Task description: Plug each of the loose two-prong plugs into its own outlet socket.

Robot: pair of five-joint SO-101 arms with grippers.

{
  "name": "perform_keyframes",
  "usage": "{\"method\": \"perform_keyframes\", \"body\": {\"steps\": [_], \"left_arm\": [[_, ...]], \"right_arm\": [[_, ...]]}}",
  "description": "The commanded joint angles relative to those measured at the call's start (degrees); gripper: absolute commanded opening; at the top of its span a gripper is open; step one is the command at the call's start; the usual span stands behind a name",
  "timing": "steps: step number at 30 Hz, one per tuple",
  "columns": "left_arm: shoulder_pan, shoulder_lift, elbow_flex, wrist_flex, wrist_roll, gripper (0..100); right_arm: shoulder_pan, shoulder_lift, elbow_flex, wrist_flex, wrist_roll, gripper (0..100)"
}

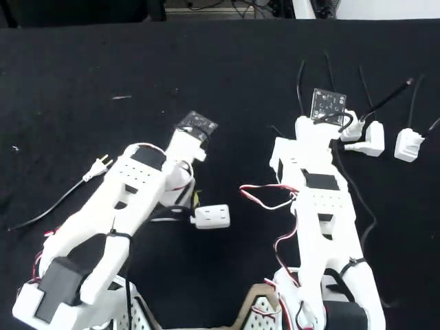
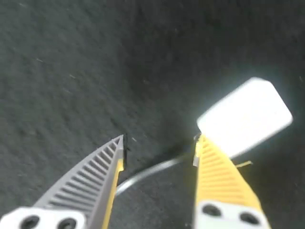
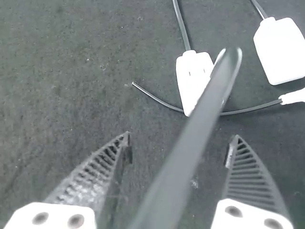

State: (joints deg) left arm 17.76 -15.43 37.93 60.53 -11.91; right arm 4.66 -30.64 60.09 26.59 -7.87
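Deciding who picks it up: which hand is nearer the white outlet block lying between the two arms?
Left. The left hand hangs beside the outlet block, its yellow finger at the block's edge; the right hand is by the white blocks farther back.

The black counter (image 1: 62, 62) is stretching across the whole scene, and tangled cables (image 1: 240, 8) are lying beyond its far edge.

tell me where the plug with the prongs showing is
In the high view the plug lies on the left side of the table, just left of the left arm, its cord trailing toward the near left edge.
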Motion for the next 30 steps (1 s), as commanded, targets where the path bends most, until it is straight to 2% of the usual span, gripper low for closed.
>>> {"method": "perform_keyframes", "body": {"steps": [1, 3, 9, 16, 20, 25, 30], "left_arm": [[-5.93, -1.58, 1.54, -3.69, -0.26, 24], [-9.71, -1.58, 4.26, -3.69, -1.14, 24], [-22.73, -3.25, 12.26, -3.96, -9.67, 24], [-38.73, -9.23, 14.37, -3.6, -18.02, 24], [-44.53, -13.45, 16.84, -3.69, -21.71, 24], [-49.36, -20.4, 17.71, -3.69, -21.63, 24], [-53.49, -24.44, 12.62, -3.52, -17.67, 25]], "right_arm": [[0.09, -2.07, -3.47, 0.18, -0.44, 30.0], [0.09, -2.07, -3.47, 0.18, -0.44, 30.0], [0.09, -2.07, -2.51, -1.93, -0.44, 30.0], [-0.09, -2.07, -0.48, -5.36, -0.44, 30.0], [-4.75, -2.24, -0.92, -0.97, -0.44, 30.0], [-12.31, -2.15, -1.71, 3.69, 0.0, 30.0], [-13.98, -2.07, -1.27, 3.6, 0.0, 30.0]]}}
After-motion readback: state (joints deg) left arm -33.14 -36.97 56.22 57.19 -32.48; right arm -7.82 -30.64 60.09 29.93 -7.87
